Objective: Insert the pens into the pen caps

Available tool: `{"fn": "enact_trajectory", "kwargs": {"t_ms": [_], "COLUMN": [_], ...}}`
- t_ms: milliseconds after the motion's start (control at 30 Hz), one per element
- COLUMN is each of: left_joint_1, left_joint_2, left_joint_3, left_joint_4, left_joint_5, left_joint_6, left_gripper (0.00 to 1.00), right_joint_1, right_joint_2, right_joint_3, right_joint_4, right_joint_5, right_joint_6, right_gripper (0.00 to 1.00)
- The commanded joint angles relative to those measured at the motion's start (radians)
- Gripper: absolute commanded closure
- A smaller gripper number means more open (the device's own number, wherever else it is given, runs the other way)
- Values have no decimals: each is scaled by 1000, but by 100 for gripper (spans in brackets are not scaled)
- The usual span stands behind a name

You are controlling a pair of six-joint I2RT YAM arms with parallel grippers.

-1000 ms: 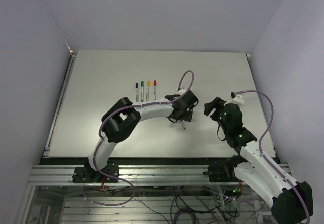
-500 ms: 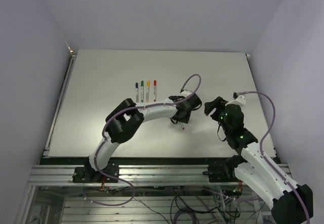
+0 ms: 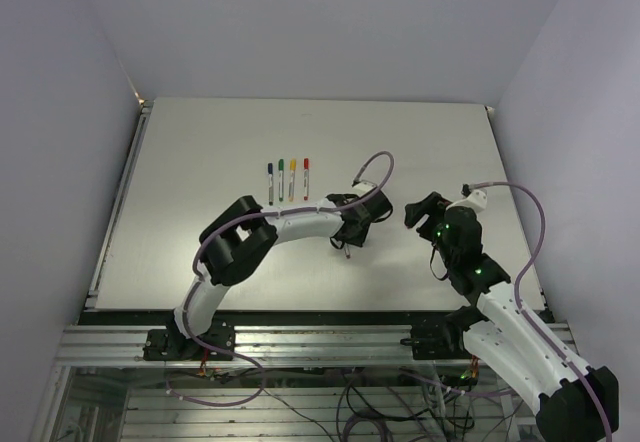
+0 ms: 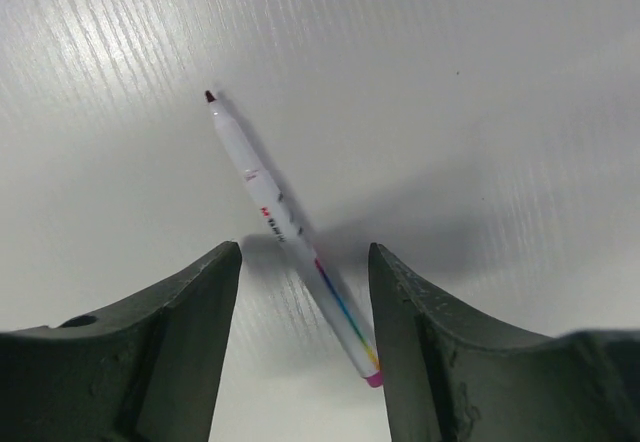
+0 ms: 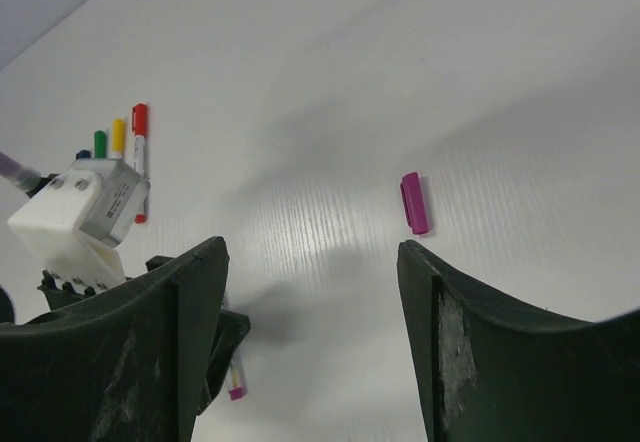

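Four pens [image 3: 293, 177] lie capped in a neat row just left of the middle of the table [image 3: 420, 142], so by the look of it one pair is left. That last pen [image 4: 290, 232] lies flat and uncapped on the table near the middle, its dark tip pointing away from the left gripper [image 3: 350, 234] and its magenta tail between the fingers. The left jaws stand wide with the pen running slantwise through the gap, and neither finger seems to touch it. The magenta cap [image 5: 413, 202] lies on its side to the right of the pen, apart from it. It shows between the fingers of the right gripper [image 5: 310, 252], whose jaws are also wide and hold nothing.

The main risk is in the pinch. Because the pen lies skew to the fingers, a closing jaw would likely meet one end first and roll or swivel the round barrel out of line. A hold close to the tail would leave the tip wagging, making the cap's small mouth hard to find. The stubby cap could skid if the right fingers land off-centre. Both wrists are working near each other, so a careless reach could knock them together.
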Motion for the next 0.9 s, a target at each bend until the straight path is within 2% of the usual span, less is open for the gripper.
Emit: {"fn": "enact_trajectory", "kwargs": {"t_ms": [0, 267, 367, 433, 467, 533, 867], "left_joint_1": [-6, 8, 8, 8, 8, 9, 17], "left_joint_2": [45, 30, 44, 46, 45, 43, -9], "left_joint_3": [-131, -222, -223, -230, -234, -245, -327], "left_joint_4": [-78, -1, -9, -6, -6, -5, 84], "left_joint_5": [103, 213, 222, 226, 226, 215, 284], "left_joint_6": [38, 73, 99, 122, 127, 133, 139], "left_gripper": [38, 54, 65, 69, 74, 92, 93], "right_joint_1": [-7, -7, -8, -7, -6, -7, -9], "right_joint_2": [2, 0, -5, -5, -2, 8, 199], "right_joint_3": [41, 98, 106, 112, 114, 123, 200], "right_joint_4": [-36, -114, -126, -136, -141, -152, -259], "right_joint_5": [20, 38, 45, 48, 51, 61, 146], "right_joint_6": [10, 23, 30, 35, 37, 41, 9], "right_gripper": [32, 32, 32, 32, 31, 32, 34]}}
